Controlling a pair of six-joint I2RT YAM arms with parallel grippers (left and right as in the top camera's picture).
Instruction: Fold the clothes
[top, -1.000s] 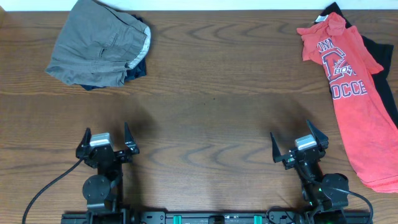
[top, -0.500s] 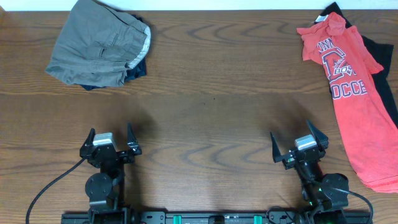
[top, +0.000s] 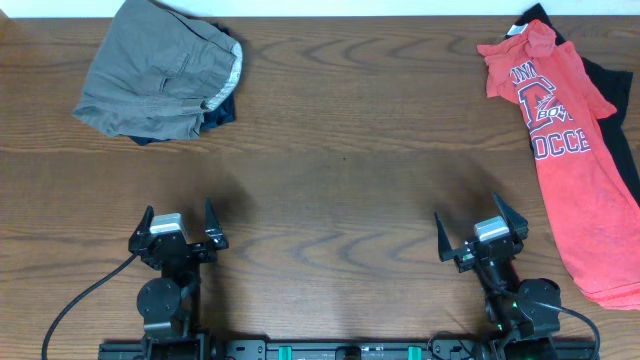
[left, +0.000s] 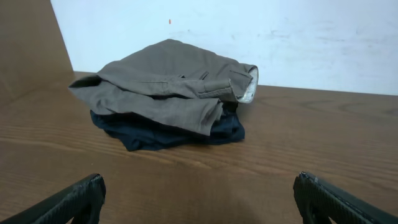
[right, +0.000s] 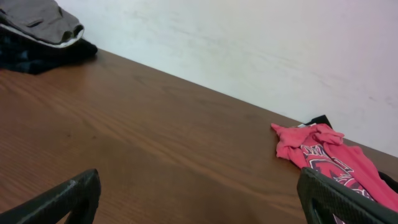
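Not much had changed in that last second. The left tool (top: 177, 212) had slid a touch to its right and settled near the front edge of the bench (top: 340, 170), and after that it sat dead still. The right tool (top: 467, 207) hadn't budged at all. Both had their jaws spread as wide as they go, with nothing between them, only bare wood and the clothes further off in front of each wrist camera. None of the clothes had moved either. The khaki shorts (top: 155, 75) lay bunched at the far left corner, pale waistband showing, on top of the navy shorts (top: 222, 108), which peeked out along the near and right edges. Over at the far right the red shirt (top: 565, 150) was stretched out lengthwise, crumpled at the collar, with the black garment (top: 615, 120) underneath it and showing along its right side. Both piles were well apart from the tools. To my eye that little shuffle on the left was just the arm settling, not a reach. I'd say the folding hadn't started on anything still loose, and the shorts pile looked the likeliest first target for the left arm.
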